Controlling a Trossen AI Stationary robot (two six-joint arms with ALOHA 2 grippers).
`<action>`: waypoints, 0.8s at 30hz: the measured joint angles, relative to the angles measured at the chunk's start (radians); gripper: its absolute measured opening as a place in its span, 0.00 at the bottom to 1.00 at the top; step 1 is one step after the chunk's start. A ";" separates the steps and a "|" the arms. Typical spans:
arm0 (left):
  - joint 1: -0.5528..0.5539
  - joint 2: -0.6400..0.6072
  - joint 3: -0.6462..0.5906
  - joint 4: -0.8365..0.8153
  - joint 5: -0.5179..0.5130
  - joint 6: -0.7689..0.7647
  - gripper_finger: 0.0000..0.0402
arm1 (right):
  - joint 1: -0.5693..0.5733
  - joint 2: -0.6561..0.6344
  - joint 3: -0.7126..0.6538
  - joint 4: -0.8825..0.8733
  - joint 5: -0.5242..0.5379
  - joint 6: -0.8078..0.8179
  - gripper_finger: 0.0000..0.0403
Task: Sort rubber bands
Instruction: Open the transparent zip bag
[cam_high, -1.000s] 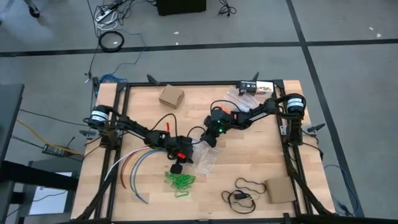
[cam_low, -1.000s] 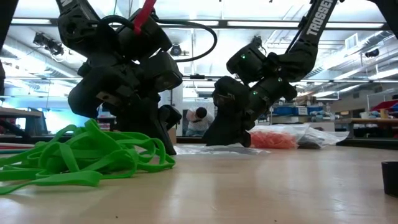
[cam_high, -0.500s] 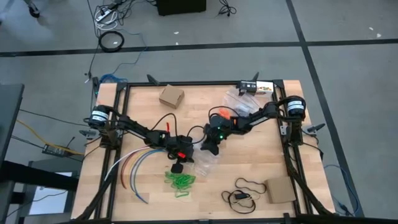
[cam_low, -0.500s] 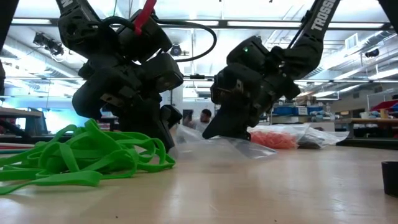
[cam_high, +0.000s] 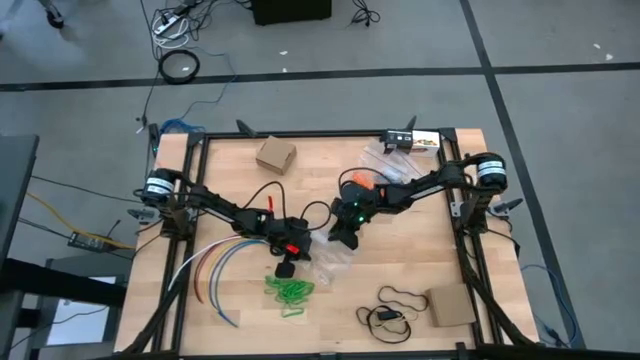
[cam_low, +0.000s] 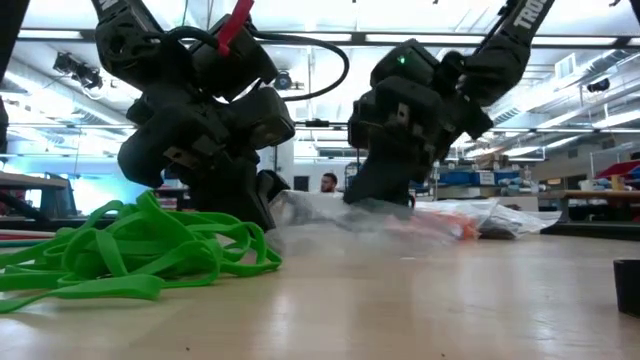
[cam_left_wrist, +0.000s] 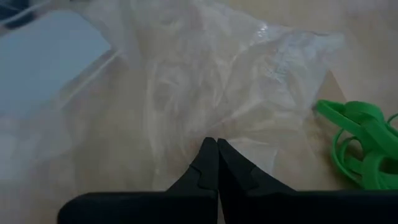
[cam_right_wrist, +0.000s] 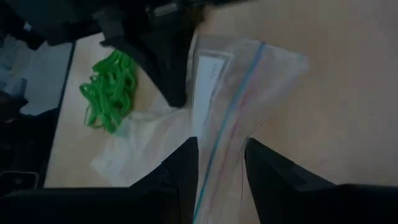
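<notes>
1. We find the left gripper (cam_left_wrist: 212, 144) with its fingers pressed together, pinching a fold of the clear plastic bag (cam_left_wrist: 217, 81) at the middle of the table (cam_high: 420, 260).
2. We find the right gripper (cam_right_wrist: 221, 149) with its fingers apart, straddling the zip edge of the same bag (cam_right_wrist: 236, 106); whether the pads press the film we cannot tell.
3. In the high view the left gripper (cam_high: 297, 252) and the right gripper (cam_high: 343, 238) stand near each other, the bag (cam_high: 325, 262) between and below them.
4. The green rubber bands (cam_high: 289, 292) lie heaped on the table just beside the bag, on the near side of the left gripper; they show in the low view (cam_low: 130, 250) and both wrist views (cam_left_wrist: 364, 146) (cam_right_wrist: 111, 90).
5. The orange rubber bands (cam_high: 357, 180) lie behind the right arm, beside further clear bags.
6. Elsewhere on the table: a cardboard box (cam_high: 275, 155), coloured cables (cam_high: 215, 265), a black cord loop (cam_high: 398, 298), a second box (cam_high: 450, 306).
</notes>
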 joint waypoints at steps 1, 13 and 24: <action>0.000 0.000 0.000 0.001 0.001 -0.010 0.01 | -0.001 -0.011 0.000 -0.016 0.008 -0.010 0.30; 0.023 0.003 -0.004 0.071 0.005 -0.105 0.01 | 0.032 -0.032 0.000 -0.099 0.006 -0.025 0.30; 0.026 0.002 -0.002 0.050 0.009 -0.199 0.01 | 0.040 -0.035 0.000 -0.054 0.032 -0.034 0.30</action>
